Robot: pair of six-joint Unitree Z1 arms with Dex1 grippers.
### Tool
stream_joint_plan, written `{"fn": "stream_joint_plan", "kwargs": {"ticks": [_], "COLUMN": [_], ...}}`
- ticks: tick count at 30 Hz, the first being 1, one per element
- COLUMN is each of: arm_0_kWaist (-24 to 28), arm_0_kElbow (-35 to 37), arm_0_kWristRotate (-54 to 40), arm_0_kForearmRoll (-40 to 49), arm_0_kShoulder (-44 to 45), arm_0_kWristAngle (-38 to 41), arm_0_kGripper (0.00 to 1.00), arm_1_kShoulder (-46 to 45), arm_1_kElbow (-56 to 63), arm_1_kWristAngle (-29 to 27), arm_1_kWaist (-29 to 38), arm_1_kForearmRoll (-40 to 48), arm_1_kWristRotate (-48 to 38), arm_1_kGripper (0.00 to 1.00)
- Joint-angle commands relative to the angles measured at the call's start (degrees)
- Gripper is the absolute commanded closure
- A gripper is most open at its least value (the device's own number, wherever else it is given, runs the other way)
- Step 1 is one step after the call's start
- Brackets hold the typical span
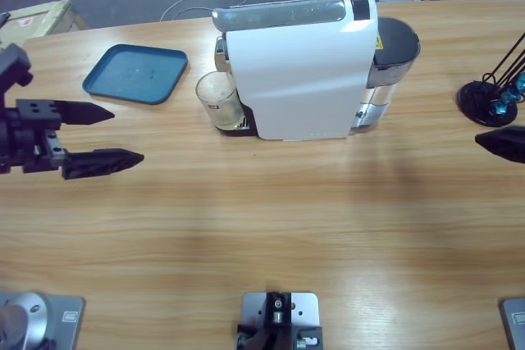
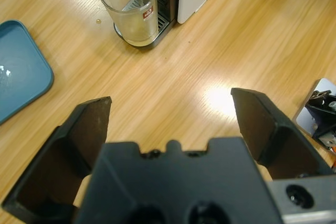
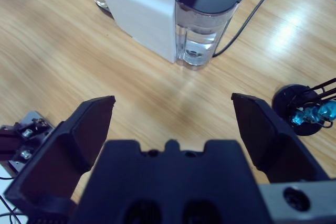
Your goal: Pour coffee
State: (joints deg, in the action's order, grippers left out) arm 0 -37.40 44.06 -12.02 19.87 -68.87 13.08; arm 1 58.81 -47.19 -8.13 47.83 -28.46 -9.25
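- The left gripper [image 1: 111,134] comes in from the left edge of the table and hangs over bare wood, its two black jaws spread wide with nothing between them
- Through the left wrist view that same gripper [image 2: 170,111] looks toward the tumbler [image 2: 129,7], which stands well ahead of it and apart from it
- The tumbler [image 1: 217,100] is a small clear glass with a dark logo, upright on the drip tray at the front of the white coffee machine [image 1: 299,67]
- The coffee [image 2: 135,38] is a shallow pale yellowish-brown layer at the bottom of the glass
- A blue tray [image 1: 135,73] lies flat on the table just left of the tumbler, near it but not touching; its corner also shows in the left wrist view [image 2: 21,72]
- The right gripper [image 1: 502,143] only pokes into the high view at the right edge as a black tip
- In the right wrist view its jaws are wide apart, the right gripper [image 3: 173,111] holding nothing, over open wood
- Ahead of it stands the machine's back end with the clear water tank [image 3: 202,27] under a dark lid, water showing inside
- A black cable [image 3: 252,14] runs off from the tank side across the table
- A black round-based stand [image 1: 488,100] with blue bits sits near the table's right edge
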Motion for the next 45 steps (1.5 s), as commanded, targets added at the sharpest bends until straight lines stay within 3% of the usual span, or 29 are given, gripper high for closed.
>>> {"fn": "stream_joint_plan", "kwargs": {"ticks": [1,15,45], "arm_0_kWaist": [0.28,1.54,1.65], "arm_0_kElbow": [-0.03,5.97,6.72], "arm_0_kWristRotate": [0.51,0.42,-1.97], "arm_0_kForearmRoll": [0.43,1.15,1.99], "arm_0_kShoulder": [2.86,1.14,0.19], "arm_0_kWristAngle": [-0.97,-0.95,-0.25], "arm_0_kGripper": [0.000,0.000,0.000], "arm_1_kShoulder": [-0.94,-0.71,-0.45], "arm_1_kElbow": [1.67,1.86,3.37], "arm_1_kWristAngle": [0.83,0.83,0.27], "arm_1_kWaist": [0.71,0.95,1.22], "arm_1_kForearmRoll": [-0.80,-1.52,-1.95], "arm_1_kWristRotate": [0.64,0.64,0.57], "arm_1_kGripper": [0.000,0.000,0.000]}}
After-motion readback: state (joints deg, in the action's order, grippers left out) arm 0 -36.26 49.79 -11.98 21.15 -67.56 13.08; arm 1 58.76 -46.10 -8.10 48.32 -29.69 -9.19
